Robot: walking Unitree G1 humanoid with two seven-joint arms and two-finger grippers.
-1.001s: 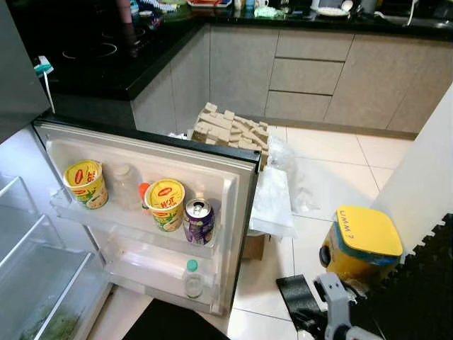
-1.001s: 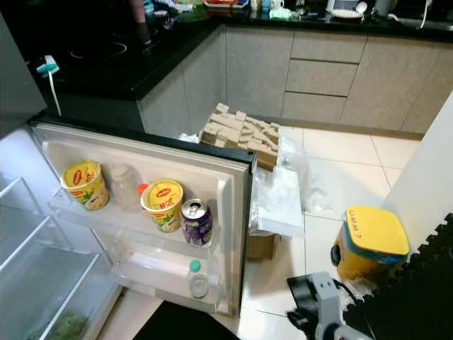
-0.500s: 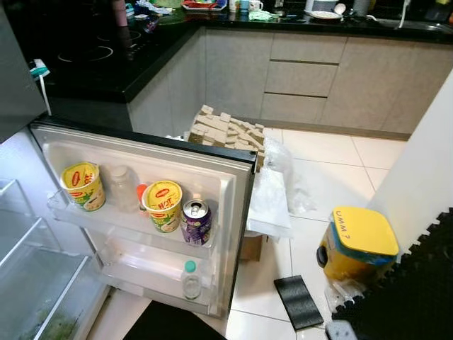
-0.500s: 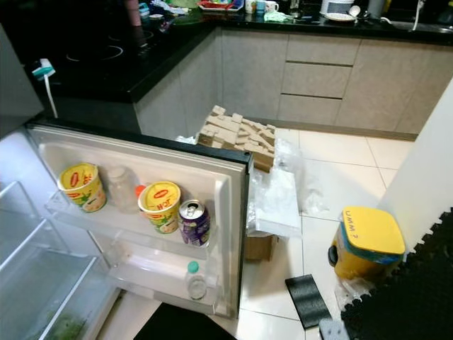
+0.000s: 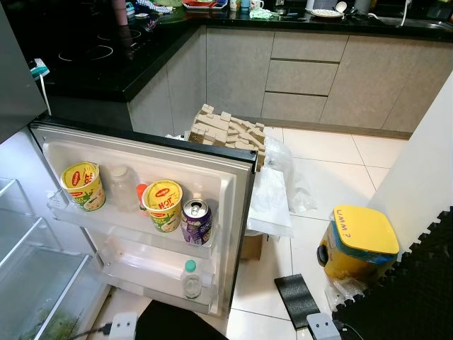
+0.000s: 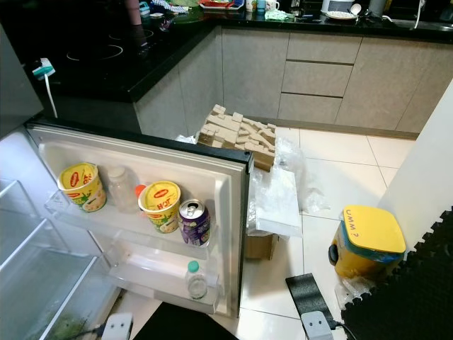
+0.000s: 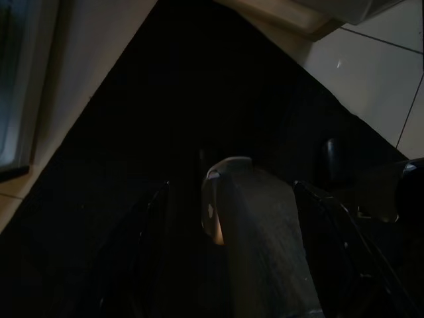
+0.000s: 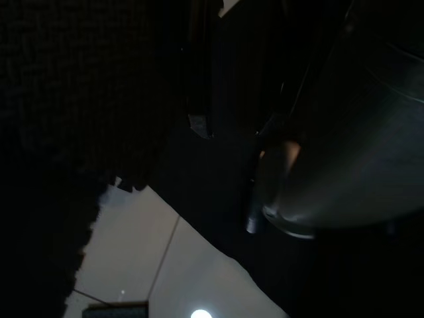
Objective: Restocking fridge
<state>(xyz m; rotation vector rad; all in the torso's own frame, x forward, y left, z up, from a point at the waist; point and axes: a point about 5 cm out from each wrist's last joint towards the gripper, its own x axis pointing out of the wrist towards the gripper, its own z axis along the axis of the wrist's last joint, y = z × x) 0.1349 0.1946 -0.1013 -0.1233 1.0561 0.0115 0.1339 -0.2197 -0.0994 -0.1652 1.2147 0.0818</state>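
The fridge door (image 5: 237, 185) stands wide open on my left. Its upper door shelf holds two yellow noodle cups (image 5: 83, 185) (image 5: 164, 205), a clear jar (image 5: 123, 187) and a purple can (image 5: 197, 221). A small green-capped bottle (image 5: 191, 279) stands on the lower door shelf. The silver end of my left arm (image 5: 124, 325) hangs low below the door. In the dark left wrist view, my left gripper (image 7: 232, 184) is open with nothing held. My right arm (image 5: 320, 326) hangs idle at the lower right.
A yellow-lidded tub (image 5: 359, 243) sits on the tiled floor to the right, beside a black foam mat (image 5: 414, 283). A small black pad (image 5: 297, 300) lies near it. A cardboard box of packing (image 5: 225, 129) and plastic bags (image 5: 271, 202) lie behind the door. Glass fridge shelves (image 5: 28, 262) are at far left.
My right arm has dropped from beside the yellow-lidded tub to the bottom edge of the view. The end of my left arm has come into view at the lower left.
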